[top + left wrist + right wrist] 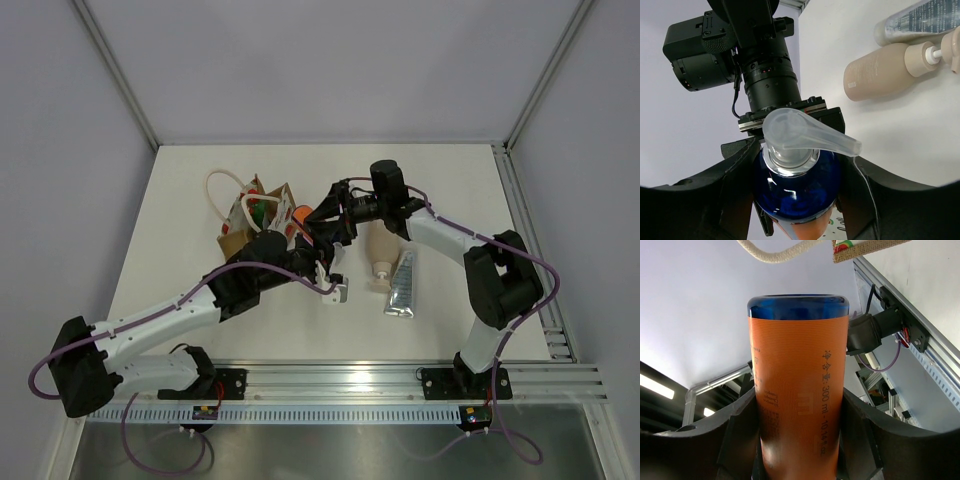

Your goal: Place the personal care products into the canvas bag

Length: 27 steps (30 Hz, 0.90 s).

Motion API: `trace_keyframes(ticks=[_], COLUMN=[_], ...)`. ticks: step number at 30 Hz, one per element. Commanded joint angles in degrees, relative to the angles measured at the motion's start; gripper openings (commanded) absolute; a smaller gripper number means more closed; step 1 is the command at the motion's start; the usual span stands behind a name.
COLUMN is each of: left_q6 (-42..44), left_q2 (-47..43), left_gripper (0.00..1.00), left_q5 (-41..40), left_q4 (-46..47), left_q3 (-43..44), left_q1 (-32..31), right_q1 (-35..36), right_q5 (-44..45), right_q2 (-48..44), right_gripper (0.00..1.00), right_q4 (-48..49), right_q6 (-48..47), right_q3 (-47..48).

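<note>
The orange bottle (302, 213), with a blue shoulder and a clear pump, hangs in the air beside the canvas bag (236, 238). Both grippers are shut on it. My right gripper (322, 216) clamps the orange label (800, 390), with the bottle's base pointing toward its camera. My left gripper (310, 234) clamps the blue shoulder (800, 190) just under the pump. The green bottle with the red cap (260, 210) shows inside the bag's mouth. The beige bottle (381, 255) (880, 75) and the silver tube (402, 285) (920, 20) lie on the table to the right.
The bag's white rope handle (215, 185) loops out to the back left and also crosses the top of the right wrist view (775, 255). An aluminium rail (350, 380) runs along the near edge and another (530, 240) along the right edge. Grey walls enclose the table.
</note>
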Motion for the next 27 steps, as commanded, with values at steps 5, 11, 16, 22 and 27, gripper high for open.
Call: trace_keyframes(ticks=[5,11,16,22,27], left_q6=[-1.9,-3.8,-6.1,-7.8,-8.9], left_q2=[-0.3,-2.3,-3.9,-4.6,-3.7], left_gripper=[0.0,0.0,0.0,0.0,0.0], left_q5=[0.5,2.3,3.9,4.4,5.3], left_q4=[1.3,0.9,1.1,3.6,6.4], left_q3=[3.5,4.6,3.7,1.9,1.8], left_q1=[1.0,1.1,1.9,3.5,5.2], right_q1=[0.8,0.6,0.6,0.6,0.6], right_q5=[-4.7,-4.9,-5.2,-4.9,-4.8], right_q2=[-5.6,-4.2,-2.9,-2.7,-3.2], right_gripper=[0.0,0.21,0.47,0.74,0.85], right_q4=[5.7,6.5,9.1,9.1,9.0], right_q6=[3.0,0.8,1.9,2.0,1.9], right_q3=[-0.2,0.2,0.5,-0.9,-1.6])
